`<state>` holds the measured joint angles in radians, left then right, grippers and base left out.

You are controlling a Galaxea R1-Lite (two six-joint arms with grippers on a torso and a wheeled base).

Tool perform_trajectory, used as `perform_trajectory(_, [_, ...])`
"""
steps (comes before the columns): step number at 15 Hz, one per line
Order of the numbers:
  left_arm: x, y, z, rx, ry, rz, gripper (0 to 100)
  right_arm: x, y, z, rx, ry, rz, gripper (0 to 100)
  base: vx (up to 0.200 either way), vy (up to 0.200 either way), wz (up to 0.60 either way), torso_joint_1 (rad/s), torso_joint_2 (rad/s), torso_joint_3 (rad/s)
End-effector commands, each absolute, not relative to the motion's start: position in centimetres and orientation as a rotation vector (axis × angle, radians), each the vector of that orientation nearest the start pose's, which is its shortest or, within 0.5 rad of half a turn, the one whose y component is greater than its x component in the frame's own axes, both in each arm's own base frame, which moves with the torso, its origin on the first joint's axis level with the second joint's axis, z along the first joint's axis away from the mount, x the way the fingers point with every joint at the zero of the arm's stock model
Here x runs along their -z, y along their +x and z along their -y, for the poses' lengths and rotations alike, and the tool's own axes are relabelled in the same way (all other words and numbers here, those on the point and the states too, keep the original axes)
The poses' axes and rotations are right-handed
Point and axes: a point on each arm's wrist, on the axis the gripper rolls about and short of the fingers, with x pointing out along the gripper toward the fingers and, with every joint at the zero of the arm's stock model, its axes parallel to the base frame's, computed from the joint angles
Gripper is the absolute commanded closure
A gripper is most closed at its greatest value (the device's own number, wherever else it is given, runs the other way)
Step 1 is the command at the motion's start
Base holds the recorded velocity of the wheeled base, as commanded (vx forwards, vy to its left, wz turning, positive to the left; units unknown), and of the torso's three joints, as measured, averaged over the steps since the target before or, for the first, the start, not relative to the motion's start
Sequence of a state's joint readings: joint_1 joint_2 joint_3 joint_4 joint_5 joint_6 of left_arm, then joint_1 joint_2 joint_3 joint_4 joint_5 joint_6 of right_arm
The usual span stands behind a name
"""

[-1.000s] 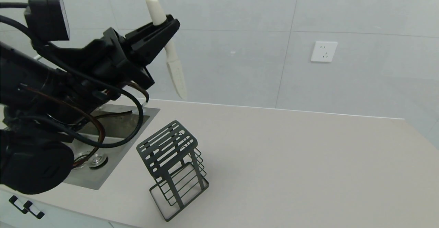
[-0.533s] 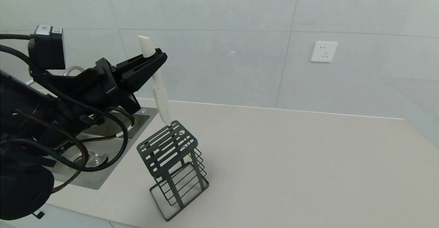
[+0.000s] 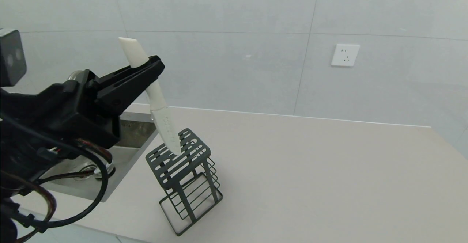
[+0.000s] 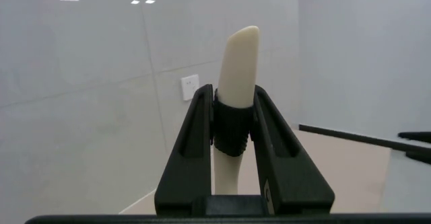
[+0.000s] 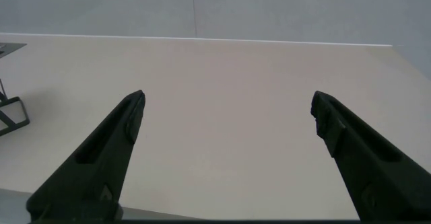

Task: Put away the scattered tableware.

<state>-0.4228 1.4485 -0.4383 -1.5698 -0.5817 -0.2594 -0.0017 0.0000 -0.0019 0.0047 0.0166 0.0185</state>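
In left claw, knife handle's middle.

Cream-white knife, black slotted rack, black left gripper, beige counter, pale grey tiled wall, seemingly steel-grey sink.

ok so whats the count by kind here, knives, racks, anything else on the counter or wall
white knife: 1, in the left gripper, tip at the rack's top
black slotted rack: 1
sink: 1
wall socket: 1
total: 4
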Motion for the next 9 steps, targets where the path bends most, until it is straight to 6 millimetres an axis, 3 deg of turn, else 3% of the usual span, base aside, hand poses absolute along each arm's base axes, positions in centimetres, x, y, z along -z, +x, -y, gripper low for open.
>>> perform_trajectory(1, [-24.4,17.0,8.7,1.034,-0.192,0.462,100,-7.6,-2.3,0.0,-0.015,0.018,-0.003,0,-0.2,0.0,0.0,0.002,0.0,0.002])
perform_trajectory(2, [-24.3,17.2,8.5,1.021,-0.189,0.457,100,-7.5,-2.3,0.0,-0.015,0.018,-0.005,0,-0.2,0.0,0.0,0.002,0.01,-0.002])
perform_trajectory(8, [-22.9,19.5,8.6,0.98,-0.163,0.398,100,-7.5,-2.3,0.0,-0.015,0.018,-0.005,0,0.0,0.0,0.0,0.0,0.0,0.0])
perform_trajectory(9, [-22.2,20.1,8.8,0.975,-0.172,0.363,100,-7.6,-2.3,0.0,-0.015,0.018,-0.003,0,-0.2,0.0,0.0,0.012,0.01,0.002])
